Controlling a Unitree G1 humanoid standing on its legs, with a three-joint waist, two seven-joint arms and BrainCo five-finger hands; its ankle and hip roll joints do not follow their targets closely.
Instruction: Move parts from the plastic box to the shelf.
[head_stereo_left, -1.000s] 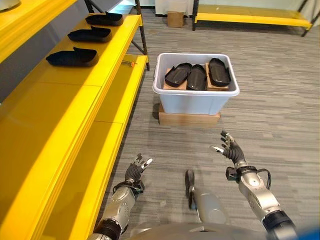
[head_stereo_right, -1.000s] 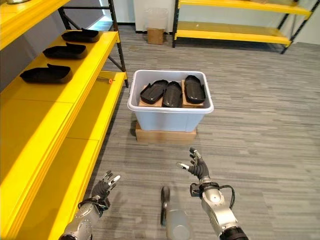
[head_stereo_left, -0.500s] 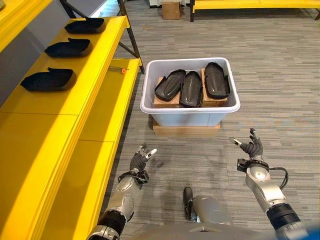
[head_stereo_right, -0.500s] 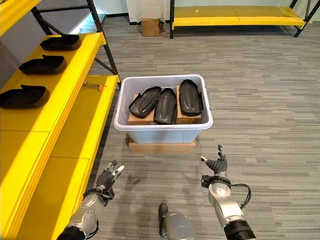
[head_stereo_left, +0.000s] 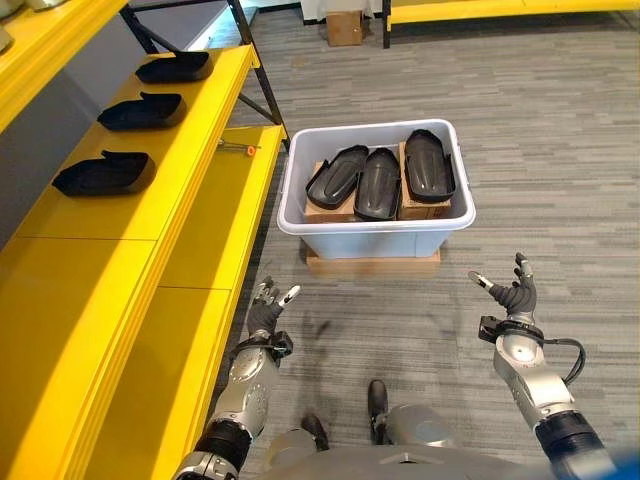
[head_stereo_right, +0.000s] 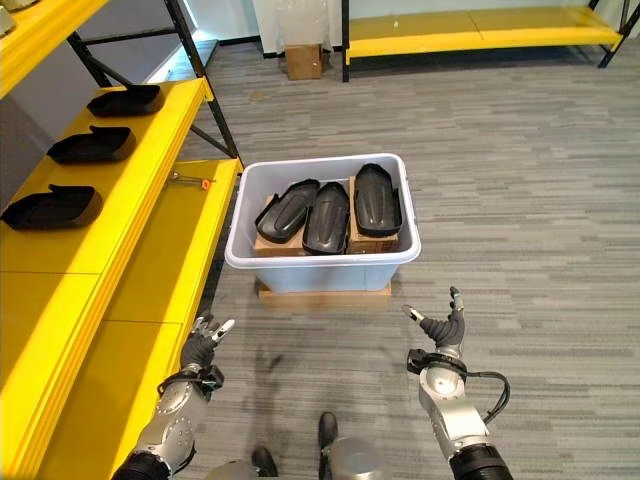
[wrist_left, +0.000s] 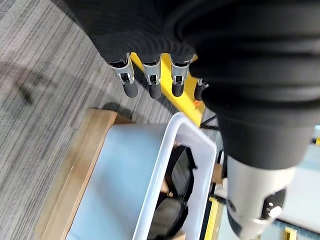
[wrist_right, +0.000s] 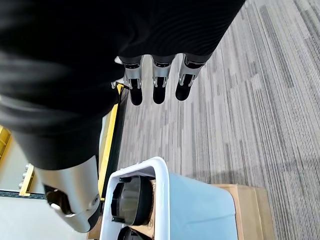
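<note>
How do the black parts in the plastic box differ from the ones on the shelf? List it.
The parts in the plastic box lie packed side by side, propped on cardboard blocks; the parts on the shelf lie flat and spaced apart in a row. The box parts run lengthwise away from the robot; the shelf parts lie crosswise. There are three black shells in each group.

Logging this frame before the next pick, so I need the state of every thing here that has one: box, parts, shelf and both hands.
White plastic box: open-topped, on a flat cardboard box on the floor, holding three parts.
Black moulded parts in the box: side by side on cardboard blocks, untouched.
Yellow shelf: three black parts already on it in a row.
Left hand: open, empty, short of the box.
Right hand: open, empty, short of the box.
</note>
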